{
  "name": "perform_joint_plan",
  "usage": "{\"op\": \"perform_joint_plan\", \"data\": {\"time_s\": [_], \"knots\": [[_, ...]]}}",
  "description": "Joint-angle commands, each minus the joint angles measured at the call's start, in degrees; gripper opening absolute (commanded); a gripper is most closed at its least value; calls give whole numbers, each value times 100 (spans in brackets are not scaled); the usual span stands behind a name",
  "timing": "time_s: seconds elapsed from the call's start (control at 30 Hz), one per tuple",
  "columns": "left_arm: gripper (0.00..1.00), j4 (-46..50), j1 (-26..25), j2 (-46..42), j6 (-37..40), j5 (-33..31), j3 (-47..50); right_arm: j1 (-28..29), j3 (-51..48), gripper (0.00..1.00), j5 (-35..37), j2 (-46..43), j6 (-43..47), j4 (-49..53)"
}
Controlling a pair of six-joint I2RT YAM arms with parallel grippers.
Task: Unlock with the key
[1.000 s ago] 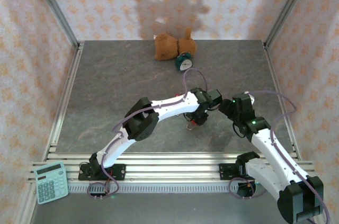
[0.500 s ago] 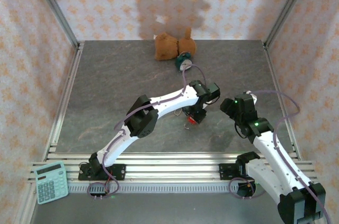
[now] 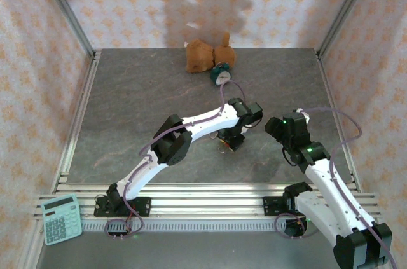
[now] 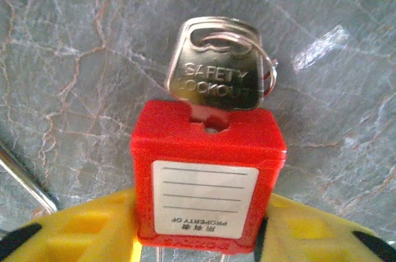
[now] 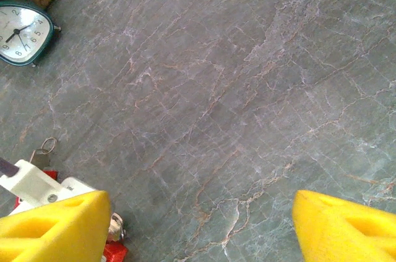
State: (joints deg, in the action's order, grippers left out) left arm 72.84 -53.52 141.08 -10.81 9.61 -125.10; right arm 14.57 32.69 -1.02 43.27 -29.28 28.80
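Note:
A red padlock (image 4: 207, 178) with a white label sits between the yellow fingers (image 4: 80, 231) of my left gripper (image 4: 201, 228), which is closing on its body. The key (image 4: 213, 73), a metal one stamped SAFETY LOCKOUT and hung on a wire ring, stands pushed into the keyhole on the lock's far face. From above, the left gripper (image 3: 229, 138) points down at mid-table with the padlock (image 3: 224, 144) beneath it. My right gripper (image 5: 201, 228) hangs open over bare table, just right of the left one (image 3: 275, 126), with nothing between its fingers.
A brown plush toy (image 3: 202, 56) and a small teal alarm clock (image 3: 220, 74) sit at the back of the table. A calculator (image 3: 61, 218) lies on the near-left rail. Something small, red and metal (image 5: 115, 246) shows beside my right gripper's left finger.
My left gripper has shifted a little left and back with the padlock. My right gripper has risen slightly, staying open.

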Motion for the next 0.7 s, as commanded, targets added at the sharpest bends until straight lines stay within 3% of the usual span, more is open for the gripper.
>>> {"op": "perform_joint_plan", "data": {"time_s": [0.0, 0.2, 0.43, 0.53, 0.67], "knots": [[40, -68, -21, 232, 24, -208, 74, -24, 198, 77, 159, -121, 89, 184], [32, -505, -20, -51, 124, -561, 579, -33, 303, 77, 128, -213, 126, 309], [31, -2166, -105, -1741, 530, -1084, 2188, -33, 537, 77, 9, -205, 120, 372], [31, -2964, -314, -2532, 966, -1657, 2904, -47, 723, 77, -145, -174, 115, 379], [31, -3948, -700, -3357, 1768, -2893, 3715, -59, 946, 77, -390, -127, 104, 324]]}}
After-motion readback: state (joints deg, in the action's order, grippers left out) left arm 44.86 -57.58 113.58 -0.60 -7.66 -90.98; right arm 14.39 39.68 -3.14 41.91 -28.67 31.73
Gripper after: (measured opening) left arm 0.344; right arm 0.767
